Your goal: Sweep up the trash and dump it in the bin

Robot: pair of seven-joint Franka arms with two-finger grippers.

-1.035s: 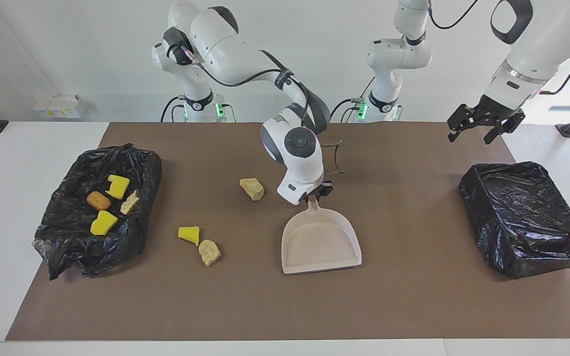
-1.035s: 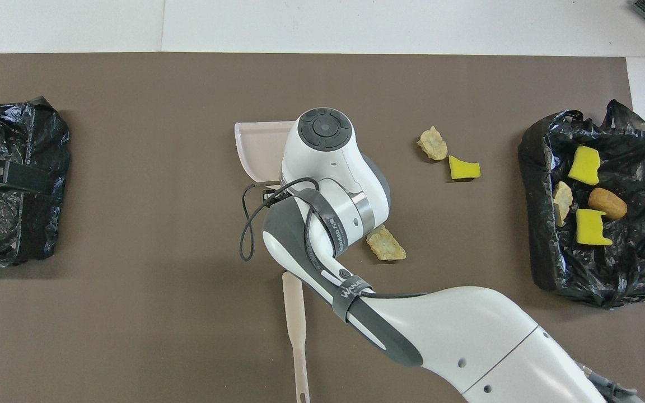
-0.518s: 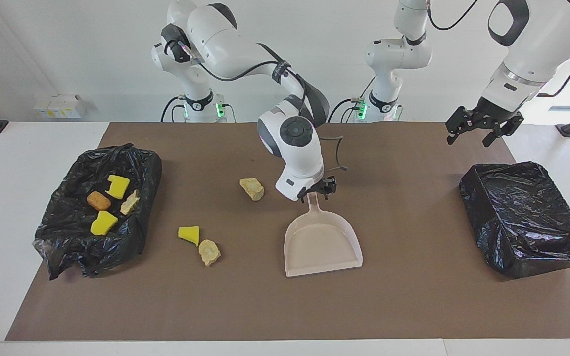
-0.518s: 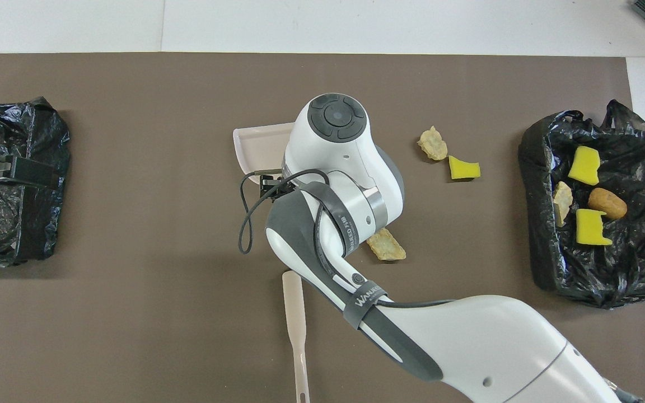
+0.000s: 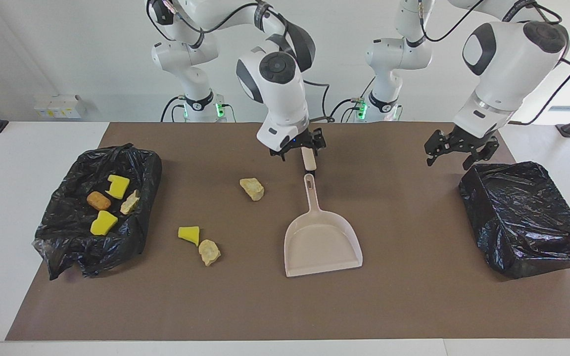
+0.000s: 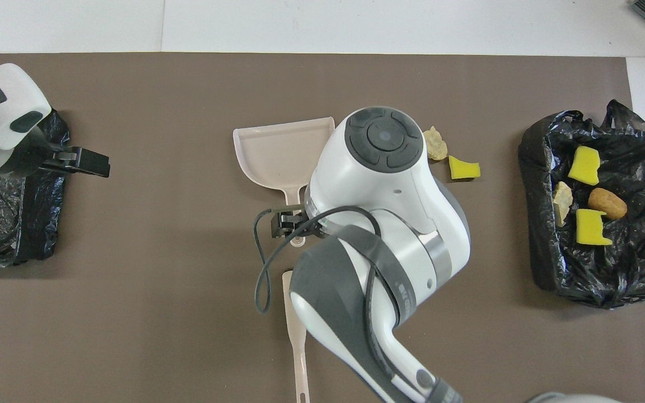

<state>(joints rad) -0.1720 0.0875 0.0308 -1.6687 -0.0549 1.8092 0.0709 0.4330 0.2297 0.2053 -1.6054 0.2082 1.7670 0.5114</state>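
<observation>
My right gripper (image 5: 299,148) hangs spread and empty above the mat's (image 5: 413,306) middle, left gripper (image 5: 455,148) also spread; three trash bits (image 5: 252,189) look light and squashy, so I'd pinch them gently at mid-body.

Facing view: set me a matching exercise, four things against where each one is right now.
1 dustpan
2 brown nugget
3 lone foam lump
4 left hand

A in the filled bin
B in the air by the empty bin
C flat on the mat, unheld, nothing in it
D on the mat, nearer to the robots than the yellow wedge

Pairs: 1-C, 2-A, 3-D, 4-B
</observation>
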